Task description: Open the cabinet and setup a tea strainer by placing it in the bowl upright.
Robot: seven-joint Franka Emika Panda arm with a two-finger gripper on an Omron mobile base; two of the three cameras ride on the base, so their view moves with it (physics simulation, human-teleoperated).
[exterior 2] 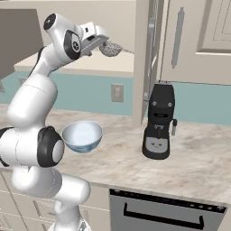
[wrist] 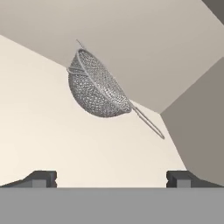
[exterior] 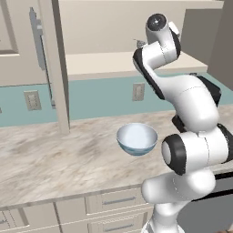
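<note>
While your gripper (wrist: 111, 179) holds its fingers wide apart, the tea strainer (wrist: 97, 85) lies just ahead on the cabinet (exterior: 127, 61) shelf, ungrasped.

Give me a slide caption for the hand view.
Open pincer facing the tea strainer on the pale shelf inside the cabinet.

Rendered home kitchen. Beige wall cabinet (exterior 2: 198, 40) with raised-panel doors and long grey bar handles above a marbled stone counter (exterior: 54, 159). Teal backsplash carries wall outlets (exterior: 32, 100). Black coffee machine (exterior 2: 159, 122) on the counter; drawers (exterior: 116, 200) below; probably a dishwasher front (exterior 2: 167, 210) under the edge.
</note>
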